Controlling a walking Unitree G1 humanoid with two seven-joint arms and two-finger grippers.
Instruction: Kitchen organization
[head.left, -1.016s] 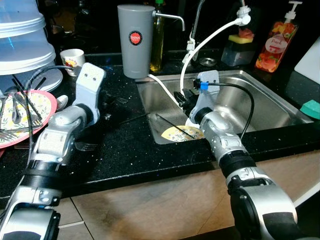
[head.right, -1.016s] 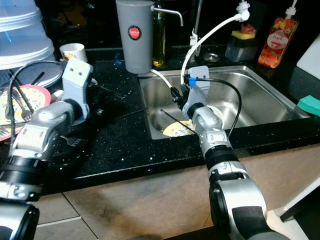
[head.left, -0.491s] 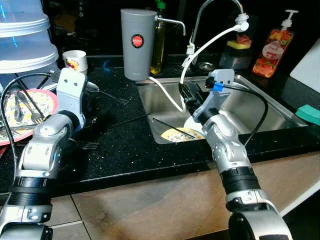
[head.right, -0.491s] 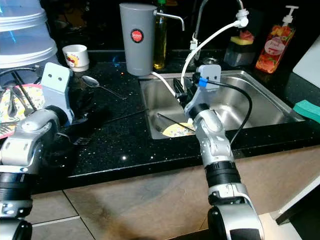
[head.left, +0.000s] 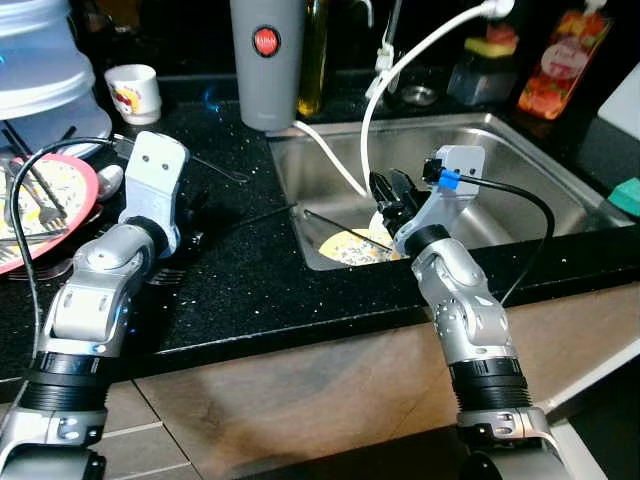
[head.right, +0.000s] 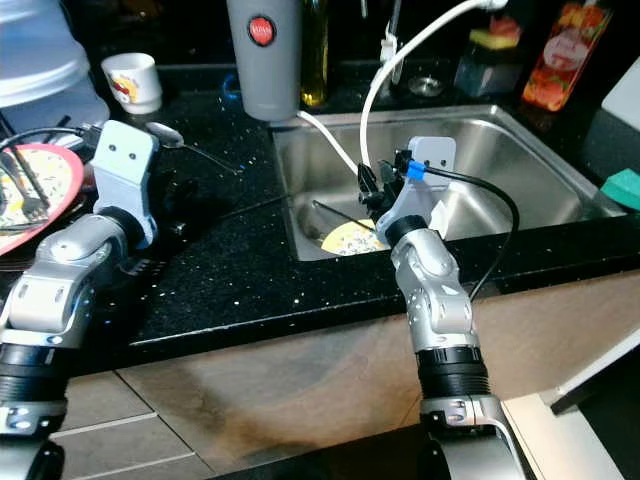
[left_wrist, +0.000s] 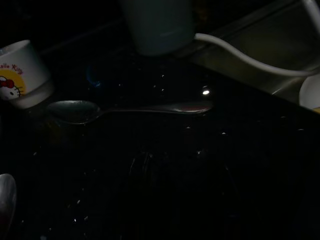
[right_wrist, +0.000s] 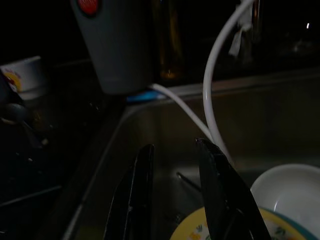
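Note:
My right gripper (right_wrist: 175, 145) hangs open over the steel sink (head.left: 520, 160), with nothing between its fingers. Just below and ahead of it lie a yellow patterned plate (head.left: 350, 247) and a white bowl (right_wrist: 290, 192). A thin dark chopstick (head.left: 335, 222) rests across the plate. My left gripper (head.right: 175, 190) hovers low over the black counter, and its fingers are lost in the dark. A metal spoon (left_wrist: 130, 108) lies on the counter just ahead of it, with a small white cup (left_wrist: 22, 75) beyond.
A grey pitcher (head.left: 265, 60) and a white hose (head.left: 375, 100) stand behind the sink's left corner. A pink plate (head.left: 40, 200) holding cutlery, and stacked plastic containers (head.left: 40, 60), sit at the far left. A fork (head.left: 165, 275) lies near my left arm. A soap bottle (head.left: 560, 65) stands at the back right.
The camera has tilted down. My right gripper has come lower, closer to the yellow plate. My left wrist has shifted left along the counter toward the spoon.

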